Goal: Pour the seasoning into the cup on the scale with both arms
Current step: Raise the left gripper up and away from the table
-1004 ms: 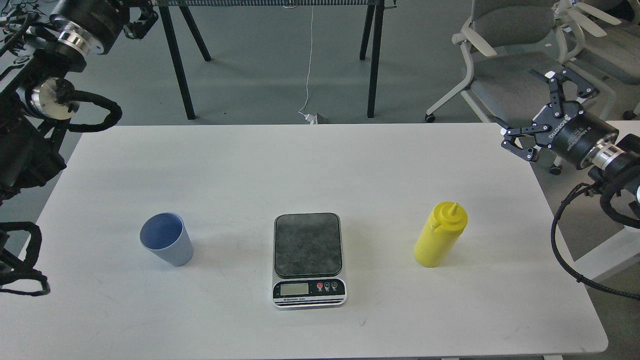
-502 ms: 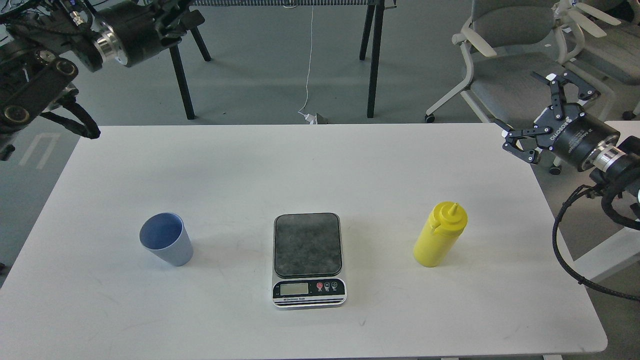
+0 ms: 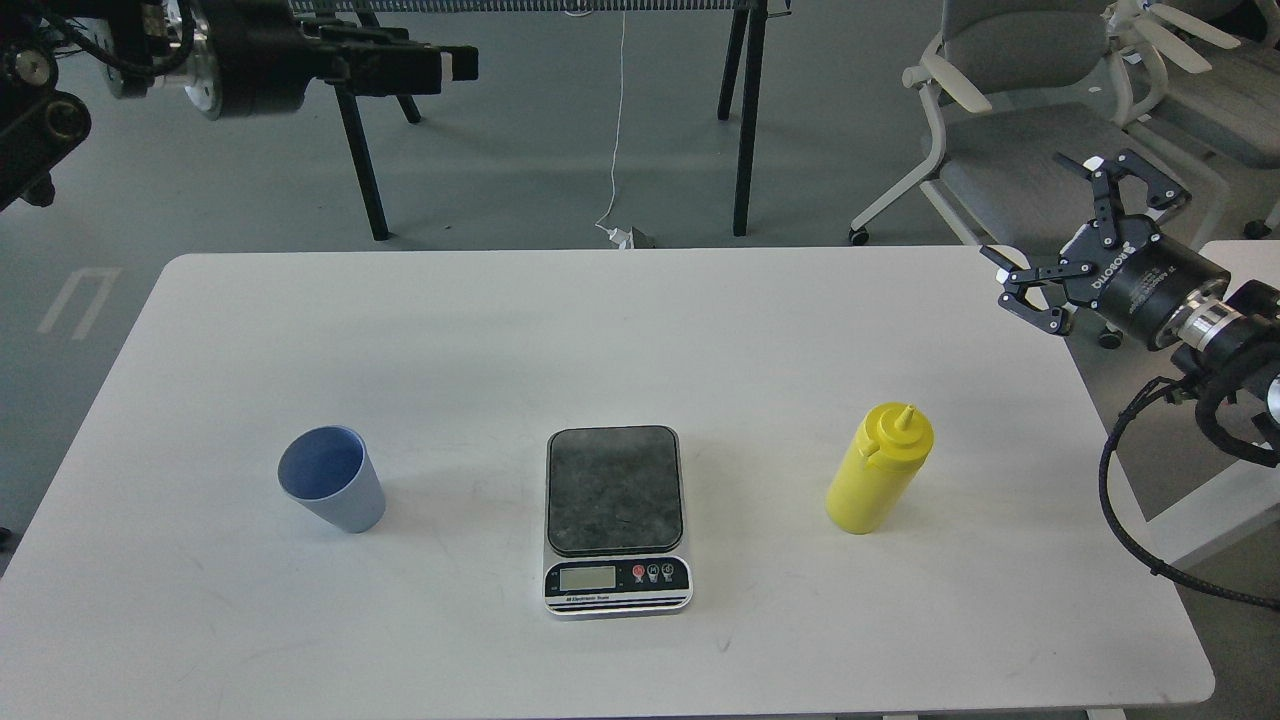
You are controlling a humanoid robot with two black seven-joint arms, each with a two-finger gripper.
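Note:
The light-blue cup (image 3: 335, 480) stands upright on the white table (image 3: 600, 320) at the left. It is empty and apart from the scale (image 3: 615, 490), whose dark plate is bare. The yellow seasoning bottle (image 3: 878, 470) stands upright to the right of the scale, nozzle up. My left gripper (image 3: 455, 65) is high at the top left, well above the table, and points right. It is seen side-on, so its fingers cannot be told apart. My right gripper (image 3: 1040, 215) hovers by the table's far right corner, open and empty, up and right of the bottle.
Grey office chairs (image 3: 1010, 130) stand behind the table at the right. Black legs (image 3: 745, 110) of another table and a white cable (image 3: 617, 130) are on the floor beyond. A second white surface (image 3: 1215, 505) lies past the right edge.
My left arm has turned, and its gripper now reaches right along the top of the view. My right gripper has shifted slightly down. The cup, scale and bottle have not moved.

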